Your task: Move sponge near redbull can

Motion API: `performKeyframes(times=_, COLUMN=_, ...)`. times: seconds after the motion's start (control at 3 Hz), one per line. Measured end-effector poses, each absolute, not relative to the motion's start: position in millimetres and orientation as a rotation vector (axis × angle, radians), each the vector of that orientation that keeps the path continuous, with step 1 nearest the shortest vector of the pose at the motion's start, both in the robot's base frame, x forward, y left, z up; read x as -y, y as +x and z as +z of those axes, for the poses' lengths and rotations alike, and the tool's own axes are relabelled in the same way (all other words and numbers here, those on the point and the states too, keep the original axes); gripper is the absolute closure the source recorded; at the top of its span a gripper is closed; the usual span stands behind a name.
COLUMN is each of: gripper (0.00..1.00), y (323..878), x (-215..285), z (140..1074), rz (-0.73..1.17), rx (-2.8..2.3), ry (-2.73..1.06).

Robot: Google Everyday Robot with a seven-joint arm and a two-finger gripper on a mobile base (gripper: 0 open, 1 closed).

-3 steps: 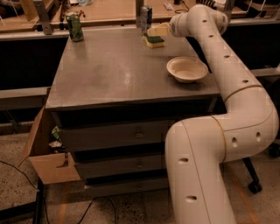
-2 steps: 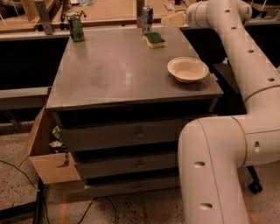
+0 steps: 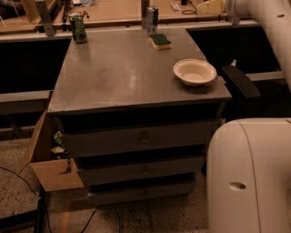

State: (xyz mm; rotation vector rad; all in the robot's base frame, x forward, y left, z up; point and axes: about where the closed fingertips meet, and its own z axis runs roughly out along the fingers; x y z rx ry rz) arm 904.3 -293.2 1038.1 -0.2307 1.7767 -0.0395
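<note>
The sponge (image 3: 160,41), dark green on top with a pale yellow base, lies on the grey table top (image 3: 118,73) near its far edge. The redbull can (image 3: 152,20), slim and silver-blue, stands upright just behind the sponge and slightly to its left, very close to it. My gripper (image 3: 211,7) is at the top right, above and beyond the table's far right corner, clear of the sponge and holding nothing that I can see. The white arm runs down the right side of the view.
A green can (image 3: 78,28) stands at the far left corner. A white bowl (image 3: 194,72) sits near the right edge. The table has drawers (image 3: 144,139) below. A cardboard box (image 3: 50,159) stands on the floor at the left. A wooden counter (image 3: 113,11) lies behind.
The sponge still lies beside the redbull can. The gripper has drawn back up and to the right, away from the table.
</note>
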Motion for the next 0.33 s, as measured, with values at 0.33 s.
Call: performKeyframes(times=0.33, gripper=0.0, y=902.4, x=294.5, z=1025.8, rz=-0.034, rx=-1.791, ry=-0.211)
